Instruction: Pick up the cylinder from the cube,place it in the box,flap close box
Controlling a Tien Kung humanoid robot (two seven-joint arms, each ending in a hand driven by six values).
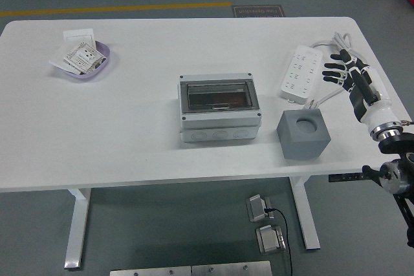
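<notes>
Head view: the white table point(129, 140) carries a grey box point(219, 108) near its middle, its dark see-through flap lying flat and shut over the top. Toward the right part of the near edge stands the grey cube point(302, 133), well apart from the box; a round recess shows in its top face, and whether the cylinder sits in it cannot be told from here. Behind the cube, close to the right edge, lies a white power strip point(301, 72), its cord running toward the far right corner, with thin white wires trailing between strip and cube.

The right hand point(343, 71) comes in over the right edge, just beside the power strip, its black fingers point(331, 69) spread and relaxed, gripping nothing. It is apart from the cube and from the box.

Near the far left corner sits a lilac bowl point(102, 66) holding small printed packets point(81, 56), with a white card point(77, 33) just behind it
</notes>
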